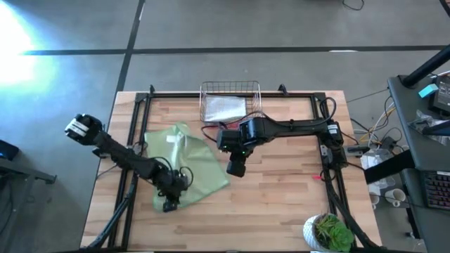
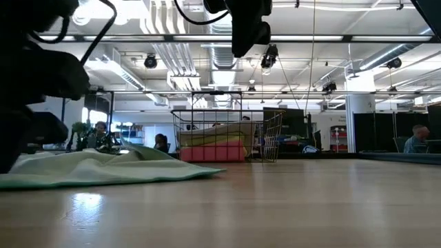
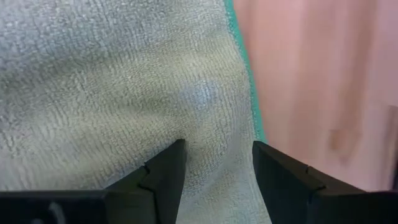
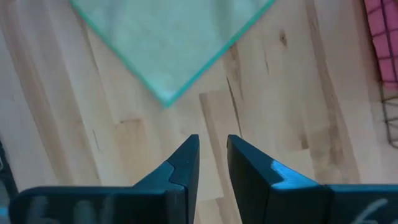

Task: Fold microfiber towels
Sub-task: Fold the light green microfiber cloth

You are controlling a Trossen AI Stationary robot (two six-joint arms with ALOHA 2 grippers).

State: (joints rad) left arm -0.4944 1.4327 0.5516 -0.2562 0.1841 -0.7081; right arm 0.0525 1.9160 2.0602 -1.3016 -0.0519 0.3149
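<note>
A pale sage green microfiber towel (image 1: 190,163) lies rumpled on the wooden table, left of centre, with its teal-hemmed corner (image 4: 165,94) pointing toward the table's middle. My left gripper (image 1: 171,204) is low over the towel's near edge, open, one finger on each side of a strip of cloth (image 3: 214,155) beside the hem. My right gripper (image 1: 235,169) hangs well above the table just right of the towel. Its fingers stand a little apart with nothing between them (image 4: 212,155). My left gripper comes at the towel from above, slanting down, with its open fingers (image 3: 165,174) over the cloth next to the teal hem (image 3: 252,106). I cannot tell whether the fingertips touch the towel. The towel lies on the table.
A copper wire basket (image 1: 230,86) stands at the table's far edge and holds folded towels (image 2: 213,148), pink and yellow among them. A potted plant (image 1: 329,232) sits at the near right corner. Bare wood lies to the right of the towel.
</note>
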